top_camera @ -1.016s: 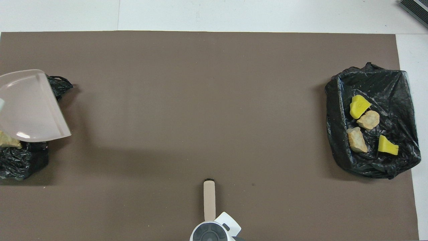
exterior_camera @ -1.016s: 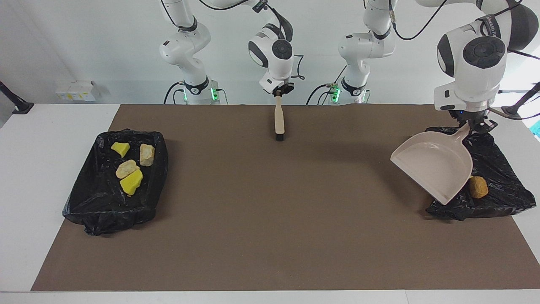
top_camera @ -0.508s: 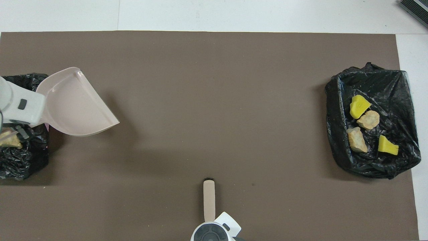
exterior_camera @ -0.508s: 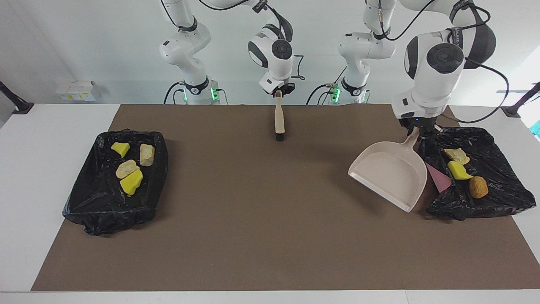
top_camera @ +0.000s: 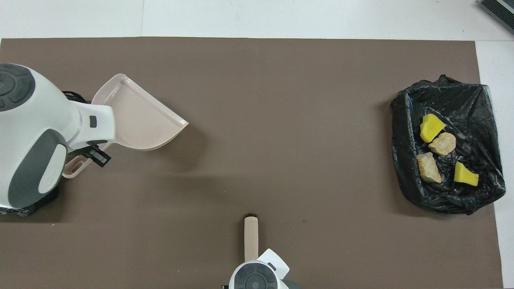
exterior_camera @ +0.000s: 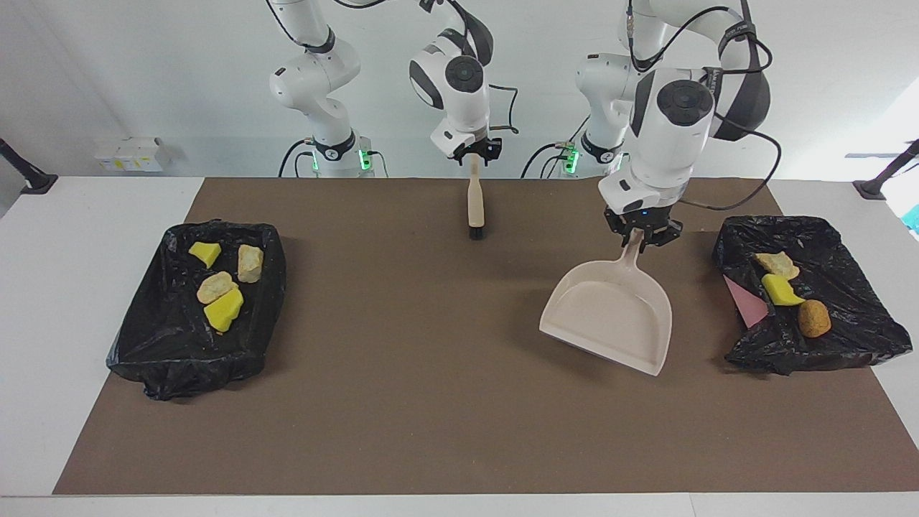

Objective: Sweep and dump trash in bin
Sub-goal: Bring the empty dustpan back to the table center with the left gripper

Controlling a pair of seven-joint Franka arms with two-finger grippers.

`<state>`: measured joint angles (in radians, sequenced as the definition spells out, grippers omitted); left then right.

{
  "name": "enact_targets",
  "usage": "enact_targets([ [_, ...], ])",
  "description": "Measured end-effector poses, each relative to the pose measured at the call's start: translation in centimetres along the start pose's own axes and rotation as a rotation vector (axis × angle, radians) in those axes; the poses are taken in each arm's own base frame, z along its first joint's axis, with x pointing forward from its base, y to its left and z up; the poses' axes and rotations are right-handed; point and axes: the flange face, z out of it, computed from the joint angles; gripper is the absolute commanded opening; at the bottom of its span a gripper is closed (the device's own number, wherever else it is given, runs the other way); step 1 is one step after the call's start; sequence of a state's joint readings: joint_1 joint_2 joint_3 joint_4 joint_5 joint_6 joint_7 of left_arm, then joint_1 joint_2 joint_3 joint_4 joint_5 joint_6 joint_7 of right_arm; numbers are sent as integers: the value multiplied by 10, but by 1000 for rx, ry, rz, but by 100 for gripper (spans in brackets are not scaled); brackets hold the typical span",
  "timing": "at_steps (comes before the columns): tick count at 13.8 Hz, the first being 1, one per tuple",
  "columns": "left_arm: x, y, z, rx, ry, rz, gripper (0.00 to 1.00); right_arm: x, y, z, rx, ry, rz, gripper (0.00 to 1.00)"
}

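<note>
Trash (exterior_camera: 784, 287) dumped beside left jaws (exterior_camera: 639, 237) clamping empty dustpan (exterior_camera: 610, 316); right jaws (exterior_camera: 474, 159), grip unclear, at brush (exterior_camera: 474, 205); next, set down.

Matt mat, glossy plastic

A smooth plastic dustpan (exterior_camera: 610, 316) and crinkled glossy bin liners (exterior_camera: 154, 337) are seen on a matt brown mat (exterior_camera: 431, 359).

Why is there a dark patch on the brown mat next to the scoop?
That's the dustpan's shadow: in the facing view it lies on the mat toward the brush; in the overhead view it shows beside the pan's open edge, soft-edged.
</note>
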<state>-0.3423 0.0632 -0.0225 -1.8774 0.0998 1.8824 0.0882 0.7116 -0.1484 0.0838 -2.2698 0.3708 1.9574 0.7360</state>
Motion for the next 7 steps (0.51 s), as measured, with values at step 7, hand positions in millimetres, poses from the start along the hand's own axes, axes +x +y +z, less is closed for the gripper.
enact_targets([
  [7, 52, 131, 63, -125, 83, -192, 0, 110, 115, -116, -24, 189, 137, 100],
])
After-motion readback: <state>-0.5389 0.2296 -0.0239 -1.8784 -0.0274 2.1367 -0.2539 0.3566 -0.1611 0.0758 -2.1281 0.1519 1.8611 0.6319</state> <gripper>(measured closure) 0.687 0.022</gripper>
